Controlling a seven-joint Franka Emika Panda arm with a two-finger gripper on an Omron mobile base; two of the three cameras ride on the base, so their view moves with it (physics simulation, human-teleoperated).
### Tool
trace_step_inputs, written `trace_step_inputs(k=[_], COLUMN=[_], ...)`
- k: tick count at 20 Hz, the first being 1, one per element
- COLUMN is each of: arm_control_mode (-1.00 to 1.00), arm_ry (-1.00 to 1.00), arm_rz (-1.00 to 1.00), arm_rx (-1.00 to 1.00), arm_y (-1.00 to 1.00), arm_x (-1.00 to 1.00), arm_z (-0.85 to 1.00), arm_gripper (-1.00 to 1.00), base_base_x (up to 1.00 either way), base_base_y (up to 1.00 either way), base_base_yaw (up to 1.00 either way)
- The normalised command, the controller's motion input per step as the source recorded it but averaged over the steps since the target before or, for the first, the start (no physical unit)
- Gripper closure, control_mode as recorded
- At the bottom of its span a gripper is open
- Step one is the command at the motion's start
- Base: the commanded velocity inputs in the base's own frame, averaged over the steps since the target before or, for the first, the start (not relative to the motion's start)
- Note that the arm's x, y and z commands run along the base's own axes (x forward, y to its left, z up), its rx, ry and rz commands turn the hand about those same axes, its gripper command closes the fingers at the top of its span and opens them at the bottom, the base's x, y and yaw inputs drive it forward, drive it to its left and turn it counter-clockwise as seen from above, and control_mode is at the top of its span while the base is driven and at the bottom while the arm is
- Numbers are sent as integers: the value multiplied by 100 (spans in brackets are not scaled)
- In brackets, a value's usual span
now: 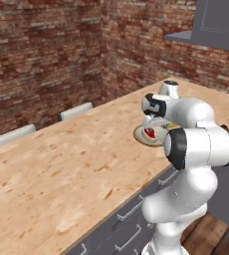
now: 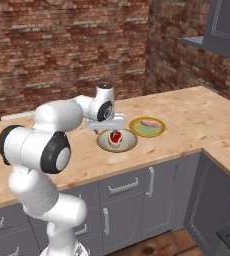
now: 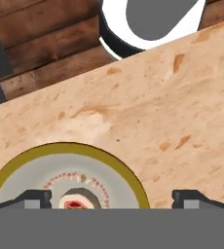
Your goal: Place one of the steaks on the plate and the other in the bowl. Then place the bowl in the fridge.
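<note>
red steak: I see the bright red raw slab with a white fat rim (image 2: 116, 137) lying flat in the middle of a round pale dish with an olive-gold rim (image 2: 128, 145) on the wooden counter, near its front edge.

pale steak: the pinkish-brown slab (image 2: 150, 123) lies in the second round dish, tan-brown with a greenish inside (image 2: 138, 129), just beside the first and on its far right in the right base view. I take this one for the bowl and the paler dish for the plate, but I cannot be sure from here.

gripper: the two-finger gripper (image 3: 111, 198) hangs directly above the red steak, its dark tips spread wide to either side of the meat and pinching nothing.

relation that matters: the bowl lies to the gripper's right, close by, with only the plate's rim between them.

my judgement: both steaks look placed, so the bowl comes next, then the fridge.

counter: light wood (image 1: 61, 169), over grey drawers.
</note>
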Motion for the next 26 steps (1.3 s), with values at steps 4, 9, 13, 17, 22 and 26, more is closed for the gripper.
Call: trace_step_inputs(k=[4,9,13,17,22,26], arm_control_mode=[-100,-100,-100,-100,-100,-100], arm_ry=[4,0,-15,-3,1,21], arm_rz=[1,0,-7,-37,-62,-10], arm_rx=[-1,0,-1,7,13,0], arm_y=[79,51,-7,0,9,7], arm_x=[-100,-100,-100,-91,-54,-4], arm_z=[54,62,53,17,-15,0], arm_gripper=[-100,-100,-100,-100,-100,-100], base_base_x=[0,0,0,0,0,0], base_base_y=[0,0,0,0,0,0], base_base_yaw=[0,0,0,0,0,0])
